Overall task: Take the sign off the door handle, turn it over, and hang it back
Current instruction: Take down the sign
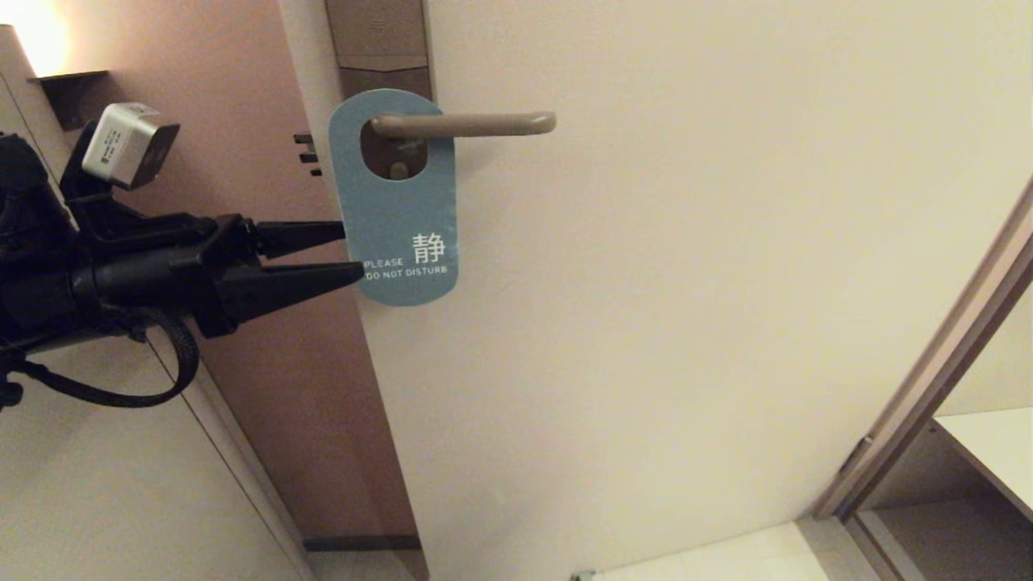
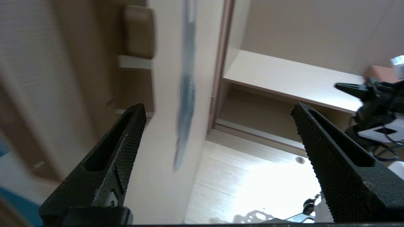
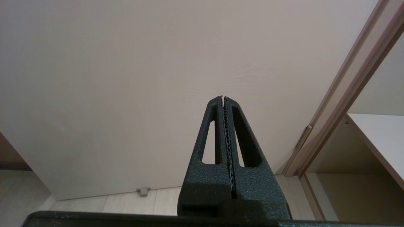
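Sign [image 1: 399, 218], flat teal-blue card with rounded ends, hangs on the door handle [image 1: 468, 123] by its oval hole. White lettering "PLEASE DO NOT DISTURB" and one white Chinese character face the room, near the card's lower end. The card hangs slightly tilted against the door, its lower edge free. In the left wrist view it shows only as a thin blurred grey-blue strip [image 2: 186, 104], seen edge-on.

Handle is a slim horizontal rod-shaped lever of matte bronze-grey metal, passing through the hole and reaching rightward over the cream door [image 1: 686, 323]. It sits on a tall brown rectangular lock plate [image 1: 379, 40], which shows above the card and through the hole.

Left gripper [image 1: 353, 252], black with two long tapered fingers, reaches in level from the left. Its fingers are spread apart, grasping nothing; their tips lie at the card's left edge, one above the other. Whether they touch the card I cannot tell. A small grey box camera [image 1: 129, 144] sits on top of that wrist.

Right gripper [image 3: 223, 98] is parked low, well apart from the sign, pointing at the bare door face, fingers pressed together on nothing.

Pale floor [image 1: 726, 557] and a light shelf [image 1: 993, 452] show through the doorway at right.
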Available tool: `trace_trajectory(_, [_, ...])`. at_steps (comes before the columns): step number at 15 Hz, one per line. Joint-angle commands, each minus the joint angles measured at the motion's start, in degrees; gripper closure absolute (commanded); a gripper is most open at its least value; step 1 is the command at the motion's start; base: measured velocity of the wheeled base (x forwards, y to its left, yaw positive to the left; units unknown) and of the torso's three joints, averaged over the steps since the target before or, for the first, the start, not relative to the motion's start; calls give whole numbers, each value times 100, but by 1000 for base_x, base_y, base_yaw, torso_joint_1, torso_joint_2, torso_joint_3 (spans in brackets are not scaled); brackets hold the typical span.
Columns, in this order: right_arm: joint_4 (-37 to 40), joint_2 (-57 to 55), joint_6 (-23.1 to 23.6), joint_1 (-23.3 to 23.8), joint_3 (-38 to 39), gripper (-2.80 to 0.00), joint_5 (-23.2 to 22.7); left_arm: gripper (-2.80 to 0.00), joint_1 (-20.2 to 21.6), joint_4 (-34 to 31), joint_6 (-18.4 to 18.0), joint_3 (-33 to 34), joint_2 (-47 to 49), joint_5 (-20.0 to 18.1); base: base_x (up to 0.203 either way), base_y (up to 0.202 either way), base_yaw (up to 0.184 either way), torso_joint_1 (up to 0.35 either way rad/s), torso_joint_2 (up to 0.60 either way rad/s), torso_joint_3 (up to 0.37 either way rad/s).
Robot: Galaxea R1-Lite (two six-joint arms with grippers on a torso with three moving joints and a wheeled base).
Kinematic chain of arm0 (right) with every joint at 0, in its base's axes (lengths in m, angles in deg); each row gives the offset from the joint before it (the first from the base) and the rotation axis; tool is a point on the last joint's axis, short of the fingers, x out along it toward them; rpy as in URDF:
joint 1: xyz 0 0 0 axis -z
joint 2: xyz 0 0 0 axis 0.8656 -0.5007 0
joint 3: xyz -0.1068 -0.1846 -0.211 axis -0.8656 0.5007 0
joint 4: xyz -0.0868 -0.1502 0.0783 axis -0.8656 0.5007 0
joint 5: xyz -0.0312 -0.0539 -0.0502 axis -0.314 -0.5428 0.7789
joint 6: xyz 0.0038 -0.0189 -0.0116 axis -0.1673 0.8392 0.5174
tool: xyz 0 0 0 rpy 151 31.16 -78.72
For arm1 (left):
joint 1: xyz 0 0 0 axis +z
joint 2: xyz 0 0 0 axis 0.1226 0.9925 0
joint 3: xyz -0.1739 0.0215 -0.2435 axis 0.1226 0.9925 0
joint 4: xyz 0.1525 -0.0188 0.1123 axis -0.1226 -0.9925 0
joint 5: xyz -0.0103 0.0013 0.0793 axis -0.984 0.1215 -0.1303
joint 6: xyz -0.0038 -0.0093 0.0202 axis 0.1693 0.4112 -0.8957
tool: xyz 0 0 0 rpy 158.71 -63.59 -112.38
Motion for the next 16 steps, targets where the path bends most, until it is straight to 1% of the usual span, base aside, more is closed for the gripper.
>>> trace_trajectory(1, [2, -5, 4, -2, 0, 0, -3, -280, -128, 24, 16, -29, 58, -32, 0, 0, 0, 0, 0, 0])
trace_trajectory(3, [2, -5, 4, -2, 0, 0, -3, -280, -218, 32, 21, -48, 97, -32, 0, 0, 0, 0, 0, 0])
trace_trajectory(11, [2, -5, 4, -2, 0, 0, -2, -280, -251, 32, -23, -452, 482, -31, 0, 0, 0, 0, 0, 0])
trace_trajectory(16, [2, -5, 4, -2, 0, 0, 1, -280, -434, 32, 6, -757, 693, -32, 0, 0, 0, 0, 0, 0])
